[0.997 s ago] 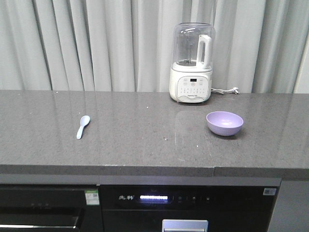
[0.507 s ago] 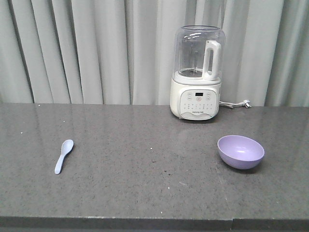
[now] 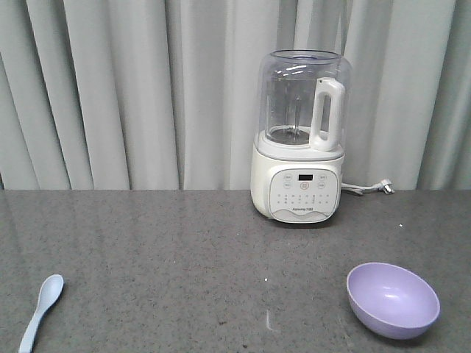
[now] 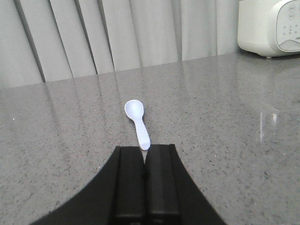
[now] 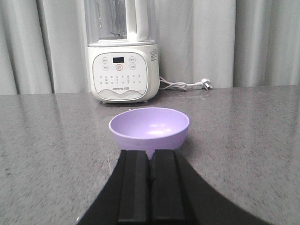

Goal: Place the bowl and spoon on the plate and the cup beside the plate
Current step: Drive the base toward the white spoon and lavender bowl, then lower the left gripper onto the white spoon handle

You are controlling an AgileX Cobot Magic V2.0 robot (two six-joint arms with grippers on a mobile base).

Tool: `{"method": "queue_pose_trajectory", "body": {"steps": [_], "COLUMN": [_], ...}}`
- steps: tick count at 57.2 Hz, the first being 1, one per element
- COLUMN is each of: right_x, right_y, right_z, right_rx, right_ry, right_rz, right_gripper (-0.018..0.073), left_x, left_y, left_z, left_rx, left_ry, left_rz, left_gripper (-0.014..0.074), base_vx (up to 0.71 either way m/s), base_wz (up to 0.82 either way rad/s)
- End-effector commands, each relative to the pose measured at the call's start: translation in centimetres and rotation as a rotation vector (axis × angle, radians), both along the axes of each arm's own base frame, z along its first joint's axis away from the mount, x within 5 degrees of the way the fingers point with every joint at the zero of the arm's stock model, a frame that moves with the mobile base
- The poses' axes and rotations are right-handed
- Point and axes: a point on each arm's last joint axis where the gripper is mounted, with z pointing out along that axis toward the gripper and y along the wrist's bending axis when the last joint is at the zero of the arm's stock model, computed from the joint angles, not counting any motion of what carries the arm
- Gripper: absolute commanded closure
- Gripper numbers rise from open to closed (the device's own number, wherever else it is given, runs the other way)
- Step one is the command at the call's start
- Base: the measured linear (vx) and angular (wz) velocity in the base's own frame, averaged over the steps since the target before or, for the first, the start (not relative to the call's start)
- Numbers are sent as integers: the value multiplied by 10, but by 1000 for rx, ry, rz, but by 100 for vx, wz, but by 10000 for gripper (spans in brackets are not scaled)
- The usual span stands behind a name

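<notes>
Dead ahead of the left pincer [image 4: 146,154], pressed together, the small pale blue plastic spoon [image 4: 137,123] lies handle-first, scoop seemingly tipped left.

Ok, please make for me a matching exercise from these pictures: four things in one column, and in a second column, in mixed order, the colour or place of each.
Things
1. spoon
2. bowl
3. blender
4. plug

Descriptions
A. lavender, front right of the counter
B. white base with a clear jug, at the back
C. lies loose on the counter, right of the blender
D. pale blue, front left of the counter

Pairs: 1-D, 2-A, 3-B, 4-C
</notes>
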Motion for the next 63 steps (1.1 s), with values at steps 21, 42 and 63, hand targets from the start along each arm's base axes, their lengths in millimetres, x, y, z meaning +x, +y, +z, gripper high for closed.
{"method": "queue_pose_trajectory", "body": {"steps": [21, 42, 63], "right_x": [-1, -1, -7], "right_y": [0, 0, 1], "right_z": [7, 7, 37], "right_rx": [-12, -12, 14], "right_ry": [-85, -85, -294], "right_rz": [5, 5, 11], "right_gripper": [568, 568, 568], "left_x": [-2, -2, -15], "left_y": [0, 0, 3], "left_z": [17, 17, 69], "left_rx": [-15, -15, -293], "left_ry": [-119, -119, -463], "left_rz": [-2, -2, -24], "left_gripper": [600, 600, 600], "base_vx": [14, 1, 0], "base_wz": [2, 0, 0]}}
